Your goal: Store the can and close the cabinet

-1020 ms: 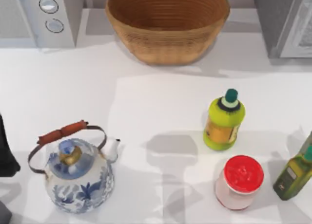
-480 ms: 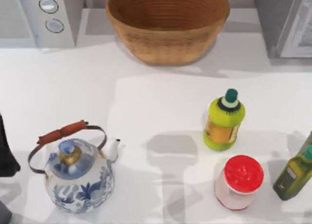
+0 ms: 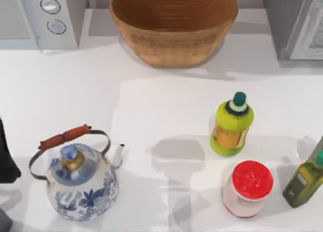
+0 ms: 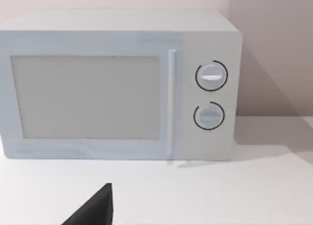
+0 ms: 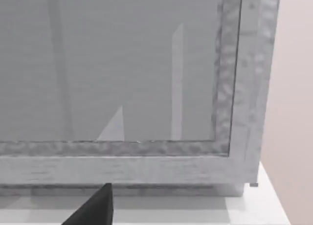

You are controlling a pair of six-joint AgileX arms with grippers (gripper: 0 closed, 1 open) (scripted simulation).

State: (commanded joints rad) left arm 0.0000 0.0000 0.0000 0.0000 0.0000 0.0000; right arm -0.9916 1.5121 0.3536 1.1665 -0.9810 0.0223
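Both arms wait parked; I cannot tell either gripper's state. The red-lidded can (image 3: 247, 188) stands at five o'clock on the surface (image 3: 161, 106), cabinet (image 3: 295, 22) at one o'clock, easy reach for the right arm.

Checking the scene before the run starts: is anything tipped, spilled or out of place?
Nothing stands out. The kettle, green bottle, red-lidded jar and olive bottle all stand upright on the table, and no spill is visible.

Overhead on table (image 3: 161, 106); wrists toward microwave (image 4: 117, 83), cabinet (image 5: 137, 88)
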